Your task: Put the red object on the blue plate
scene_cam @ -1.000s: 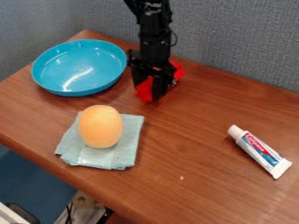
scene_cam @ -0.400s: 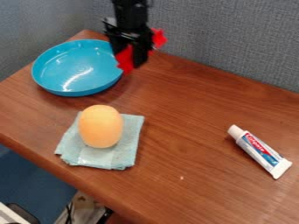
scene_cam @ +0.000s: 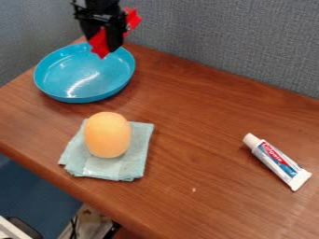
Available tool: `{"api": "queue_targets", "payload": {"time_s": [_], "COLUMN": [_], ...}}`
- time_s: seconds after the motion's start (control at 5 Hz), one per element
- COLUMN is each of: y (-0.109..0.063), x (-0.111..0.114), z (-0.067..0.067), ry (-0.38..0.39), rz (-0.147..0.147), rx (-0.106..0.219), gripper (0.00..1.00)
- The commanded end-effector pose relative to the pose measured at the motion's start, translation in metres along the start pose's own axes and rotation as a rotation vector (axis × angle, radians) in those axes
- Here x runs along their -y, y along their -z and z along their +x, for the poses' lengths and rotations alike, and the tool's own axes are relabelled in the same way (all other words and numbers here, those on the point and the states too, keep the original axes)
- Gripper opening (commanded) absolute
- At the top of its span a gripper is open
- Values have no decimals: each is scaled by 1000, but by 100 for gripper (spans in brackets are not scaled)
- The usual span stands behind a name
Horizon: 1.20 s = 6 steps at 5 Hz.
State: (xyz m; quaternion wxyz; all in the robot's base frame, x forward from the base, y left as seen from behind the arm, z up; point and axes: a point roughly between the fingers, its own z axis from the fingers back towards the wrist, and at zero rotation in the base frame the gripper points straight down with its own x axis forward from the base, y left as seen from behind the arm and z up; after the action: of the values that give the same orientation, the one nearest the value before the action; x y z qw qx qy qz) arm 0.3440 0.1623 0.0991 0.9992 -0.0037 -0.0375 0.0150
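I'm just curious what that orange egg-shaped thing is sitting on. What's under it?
The orange egg-shaped object rests on a pale blue-green folded cloth, which lies flat on the brown wooden table. The cloth's middle part is covered by the egg, so anything there cannot be seen.

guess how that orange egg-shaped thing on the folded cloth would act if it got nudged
The smooth orange egg-shaped object is rounded all over, so it would probably roll or wobble rather than slide. It stands on the soft pale blue-green folded cloth, which may damp the roll a little. Its glossy skin looks slippery to pinch; weight and fragility cannot be told.
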Motion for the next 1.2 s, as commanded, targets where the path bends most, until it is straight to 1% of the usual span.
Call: {"api": "queue_targets", "payload": {"time_s": [0.0,0.2,0.4,0.6,1.0], "y": [-7,10,16,17,20], "x": [-22,-27,-18,-16,-15], "z": [-3,-5,-10,-8,-4], "ry": [-12,14,78,84,84], "rz": [34,36,41,41,43], "rx": [29,10,18,30,37], "gripper": [0,0,0,0,0]}}
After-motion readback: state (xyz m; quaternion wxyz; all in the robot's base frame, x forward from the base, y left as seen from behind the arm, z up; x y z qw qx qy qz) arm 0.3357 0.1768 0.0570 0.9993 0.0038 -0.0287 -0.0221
